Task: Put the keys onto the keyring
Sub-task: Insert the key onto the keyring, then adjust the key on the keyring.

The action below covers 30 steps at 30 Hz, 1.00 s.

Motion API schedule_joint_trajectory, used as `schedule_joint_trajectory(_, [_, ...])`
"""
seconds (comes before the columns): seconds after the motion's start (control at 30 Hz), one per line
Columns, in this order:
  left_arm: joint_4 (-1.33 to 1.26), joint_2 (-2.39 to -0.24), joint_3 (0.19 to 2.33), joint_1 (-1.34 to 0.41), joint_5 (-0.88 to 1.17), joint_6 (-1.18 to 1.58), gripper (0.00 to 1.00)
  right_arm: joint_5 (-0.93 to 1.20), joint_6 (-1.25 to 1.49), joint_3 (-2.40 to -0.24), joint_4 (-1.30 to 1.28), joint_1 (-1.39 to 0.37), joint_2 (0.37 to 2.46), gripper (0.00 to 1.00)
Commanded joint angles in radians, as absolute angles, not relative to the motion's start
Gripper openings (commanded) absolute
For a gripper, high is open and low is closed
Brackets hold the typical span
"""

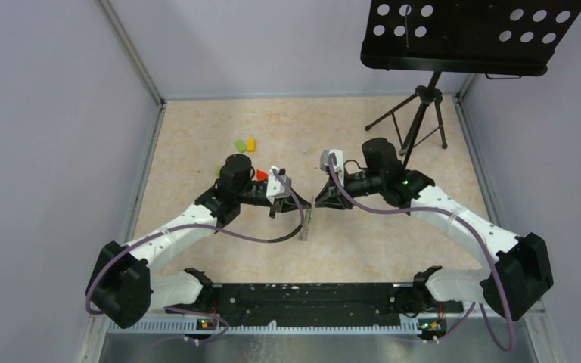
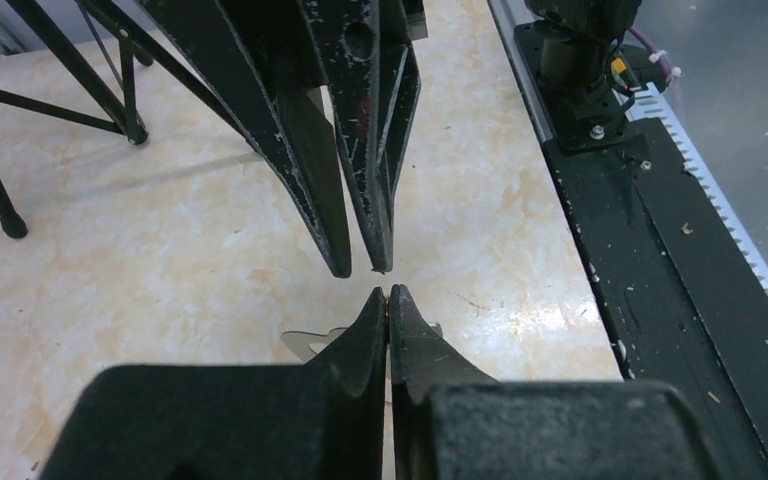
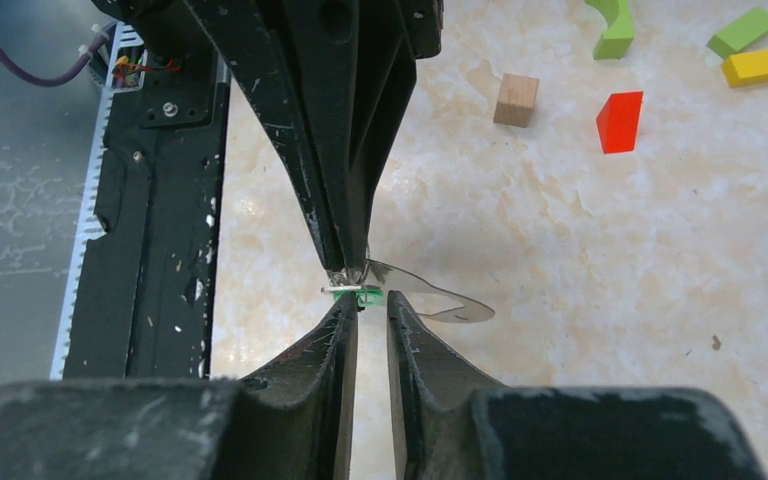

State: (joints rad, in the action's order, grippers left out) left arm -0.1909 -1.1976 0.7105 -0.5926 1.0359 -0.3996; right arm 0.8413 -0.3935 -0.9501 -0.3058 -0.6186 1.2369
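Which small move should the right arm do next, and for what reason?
Probably draw the right gripper straight back a little. Its jaws stand slightly apart with the green tag just at their mouth, while the left gripper, jaws shut, seems to pinch the key there. Backing off straight should avoid snagging it.

My left gripper (image 2: 388,292) and right gripper (image 3: 370,300) are black, flecked with white scratches. The key (image 3: 440,295) is silver-grey, and its tag (image 3: 368,293) is bright green. The counter (image 3: 580,250) is cream, marbled with tan. The blocks are a red block (image 3: 620,120), a yellow block (image 3: 760,65), two green blocks (image 3: 743,30) and a pale wooden cube (image 3: 516,99).
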Motion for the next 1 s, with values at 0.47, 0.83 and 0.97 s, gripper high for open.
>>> schedule_joint_trajectory(0.47, [-0.591, -1.215, 0.665, -0.539, 1.177, -0.011, 0.0, 0.842, -0.446, -0.975, -0.293, -0.6, 1.121, 0.26])
schedule_joint_trajectory(0.83, [-1.041, -1.291, 0.582, -0.536, 1.184, 0.348, 0.0, 0.891, -0.437, -0.967, -0.273, -0.6, 1.115, 0.28])
schedule_joint_trajectory(0.97, [-1.01, -1.286, 0.578, -0.536, 1.172, 0.315, 0.0, 0.905, -0.438, -0.963, -0.276, -0.6, 1.135, 0.28])
